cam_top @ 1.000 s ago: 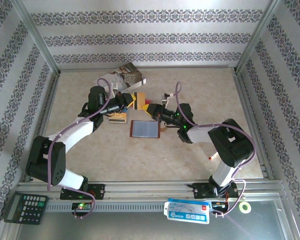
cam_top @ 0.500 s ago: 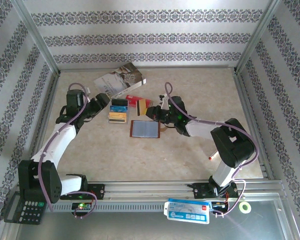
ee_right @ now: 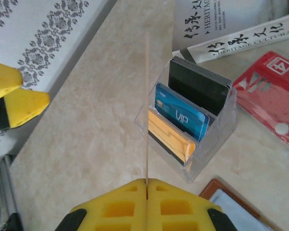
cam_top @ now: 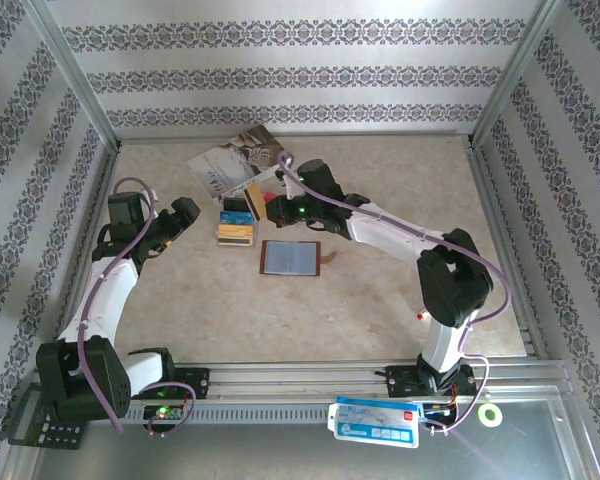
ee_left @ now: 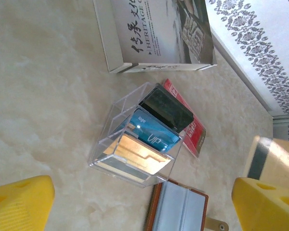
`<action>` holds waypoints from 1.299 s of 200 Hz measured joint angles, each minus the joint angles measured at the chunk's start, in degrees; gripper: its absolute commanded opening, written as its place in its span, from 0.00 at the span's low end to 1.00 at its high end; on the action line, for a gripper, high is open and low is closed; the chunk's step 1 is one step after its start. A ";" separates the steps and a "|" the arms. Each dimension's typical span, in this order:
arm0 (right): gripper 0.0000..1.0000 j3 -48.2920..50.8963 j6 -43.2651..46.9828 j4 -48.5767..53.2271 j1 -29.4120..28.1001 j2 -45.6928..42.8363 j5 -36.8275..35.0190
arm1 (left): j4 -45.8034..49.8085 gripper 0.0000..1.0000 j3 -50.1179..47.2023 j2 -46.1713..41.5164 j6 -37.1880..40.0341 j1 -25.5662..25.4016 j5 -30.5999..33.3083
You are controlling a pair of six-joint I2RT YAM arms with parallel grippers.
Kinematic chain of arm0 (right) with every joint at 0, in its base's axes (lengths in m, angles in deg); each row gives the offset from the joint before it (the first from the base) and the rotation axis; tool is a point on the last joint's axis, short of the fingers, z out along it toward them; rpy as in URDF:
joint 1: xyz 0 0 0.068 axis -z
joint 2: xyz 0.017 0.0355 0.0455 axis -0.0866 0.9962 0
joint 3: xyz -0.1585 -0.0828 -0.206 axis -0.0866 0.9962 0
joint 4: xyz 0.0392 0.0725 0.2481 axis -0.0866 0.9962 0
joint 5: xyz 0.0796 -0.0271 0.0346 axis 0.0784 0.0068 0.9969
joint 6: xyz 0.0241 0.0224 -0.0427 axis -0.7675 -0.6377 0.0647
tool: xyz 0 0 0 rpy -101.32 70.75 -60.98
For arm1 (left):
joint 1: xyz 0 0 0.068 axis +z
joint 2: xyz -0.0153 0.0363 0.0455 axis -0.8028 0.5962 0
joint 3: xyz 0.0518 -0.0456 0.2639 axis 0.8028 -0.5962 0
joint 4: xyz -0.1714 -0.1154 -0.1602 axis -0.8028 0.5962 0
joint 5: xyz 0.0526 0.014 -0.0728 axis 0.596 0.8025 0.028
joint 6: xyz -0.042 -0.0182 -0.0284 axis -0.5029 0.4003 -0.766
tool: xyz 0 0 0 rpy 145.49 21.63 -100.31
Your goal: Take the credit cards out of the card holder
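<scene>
right gripper [ee_right: 147,185]: fingers pressed together on a thin tan held card [ee_right: 147,106]. The card is seen edge-on in the right wrist view, standing straight out from the fingertips.
held card, position: in the air above the table [cam_top: 380,320], at the right side of the clear stand [ee_left: 111,126] and not touching it.
left gripper [ee_left: 143,192]: fingers spread wide with nothing between them. It sits left of the stand, well apart from it in the top view.
card holder [cam_top: 290,258]: lies open and flat on the table with the grey-blue lining up and the small tab at its right edge. It is just on the near side of the stand. Whether any card remains in its pockets can't be told from these frames.
clear stand: three stepped slots. The black card [ee_left: 166,107] is at the back, the blue VIP card [ee_left: 151,131] in the middle and the gold card [ee_left: 132,151] in front, all upright.
red packet [ee_left: 192,127]: flat on the table, touching the stand's far right side and partly under it.
booklet [ee_left: 159,33]: white-grey, flat, beyond the stand near the back wall.
unclear: a tan shape with a dark stripe at the right edge of the left wrist view is probably the held card, but it's cropped.
</scene>
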 measured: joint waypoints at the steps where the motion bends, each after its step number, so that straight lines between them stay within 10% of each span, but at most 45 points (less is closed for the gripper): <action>1: 0.00 -0.37 0.33 0.31 -0.11 0.28 -0.17 | 0.00 0.96 -0.02 0.00 0.00 0.00 -0.11; 89: 0.00 -21.44 22.21 18.47 -2.86 14.23 -4.44 | -0.87 1.00 -2.19 -0.35 0.22 0.48 -2.95; 260: 0.00 -29.20 47.21 25.62 -3.39 20.85 -2.93 | -4.09 1.00 -4.00 -0.44 0.37 1.27 -3.93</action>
